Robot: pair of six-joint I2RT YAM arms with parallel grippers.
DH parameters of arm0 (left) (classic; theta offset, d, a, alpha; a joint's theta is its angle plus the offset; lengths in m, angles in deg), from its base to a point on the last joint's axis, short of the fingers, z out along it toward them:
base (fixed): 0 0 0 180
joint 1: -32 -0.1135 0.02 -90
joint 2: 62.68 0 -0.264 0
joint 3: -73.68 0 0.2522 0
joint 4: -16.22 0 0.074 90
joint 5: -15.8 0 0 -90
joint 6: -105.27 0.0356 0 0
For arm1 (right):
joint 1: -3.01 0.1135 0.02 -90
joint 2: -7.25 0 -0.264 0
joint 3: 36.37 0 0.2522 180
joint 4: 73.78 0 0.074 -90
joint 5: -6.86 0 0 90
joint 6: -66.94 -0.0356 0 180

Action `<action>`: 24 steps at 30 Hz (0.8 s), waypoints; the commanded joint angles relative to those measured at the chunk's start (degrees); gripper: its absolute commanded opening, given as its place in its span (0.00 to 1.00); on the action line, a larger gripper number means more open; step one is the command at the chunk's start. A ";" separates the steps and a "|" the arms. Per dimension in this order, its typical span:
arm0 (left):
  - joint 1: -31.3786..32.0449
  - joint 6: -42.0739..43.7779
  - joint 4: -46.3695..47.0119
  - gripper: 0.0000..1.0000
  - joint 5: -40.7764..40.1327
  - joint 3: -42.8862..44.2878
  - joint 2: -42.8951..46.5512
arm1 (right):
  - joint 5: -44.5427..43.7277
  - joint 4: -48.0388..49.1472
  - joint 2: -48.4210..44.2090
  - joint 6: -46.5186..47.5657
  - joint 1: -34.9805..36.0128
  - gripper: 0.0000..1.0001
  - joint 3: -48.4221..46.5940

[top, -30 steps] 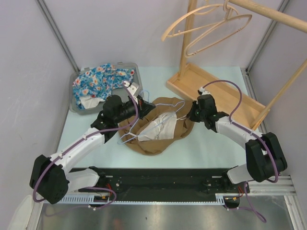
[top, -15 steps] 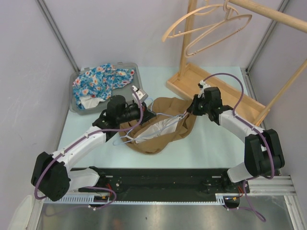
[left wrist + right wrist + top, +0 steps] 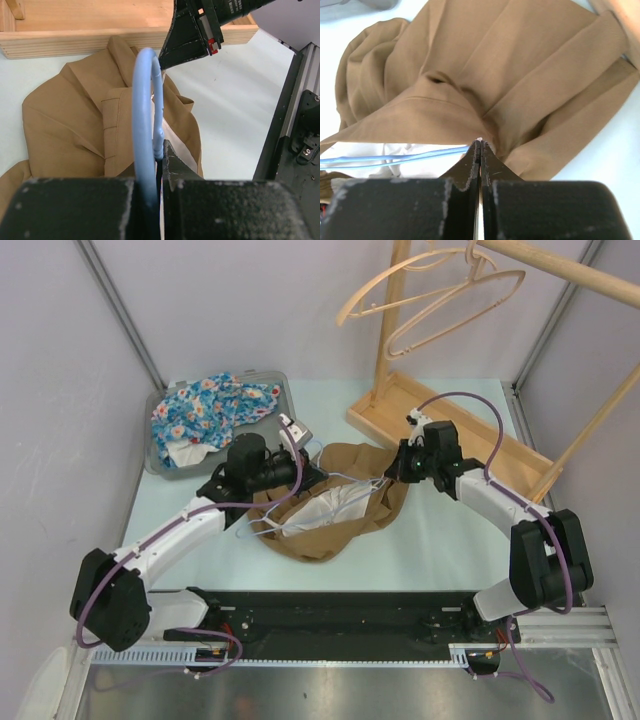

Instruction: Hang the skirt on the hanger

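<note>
The tan skirt (image 3: pixel 322 542) with its white lining lies bunched on the table between my arms. A light-blue wire hanger (image 3: pixel 262 530) lies partly inside it. My left gripper (image 3: pixel 305 462) is shut on the hanger's hook (image 3: pixel 145 100), which arches up in front of the fingers over the skirt (image 3: pixel 75 120). My right gripper (image 3: pixel 397 472) is shut on the skirt's right edge, where folds of the skirt (image 3: pixel 520 75) run into the fingertips (image 3: pixel 480 142). Blue wire of the hanger (image 3: pixel 395 157) shows to the left of those tips over the white lining.
A grey bin (image 3: pixel 160 462) holding floral cloth stands at the back left. A wooden rack with a tray base (image 3: pixel 440 425) stands at the back right, and wooden hangers (image 3: pixel 430 290) hang from its bar. The rack's base (image 3: pixel 125 37) lies just beyond the skirt.
The right gripper has risen and drawn the skirt's right edge up and inward, bunching the cloth. The left gripper has moved slightly down with the hanger.
</note>
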 commanded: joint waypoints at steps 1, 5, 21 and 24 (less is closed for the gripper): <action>0.02 1.20 1.70 0.00 2.76 3.30 -1.20 | 1.54 -0.43 -2.17 0.19 1.77 0.00 -4.03; 0.11 0.85 2.32 0.00 4.08 4.09 -2.07 | 2.06 -0.16 -3.58 -1.74 2.83 0.00 -5.43; 0.02 -3.73 11.46 0.00 2.33 2.25 1.44 | 1.63 -7.71 -7.62 -3.42 6.78 0.00 -11.59; 0.11 -3.99 11.03 0.00 2.50 2.77 2.23 | -0.65 -10.34 -9.03 -3.51 6.96 0.28 -12.99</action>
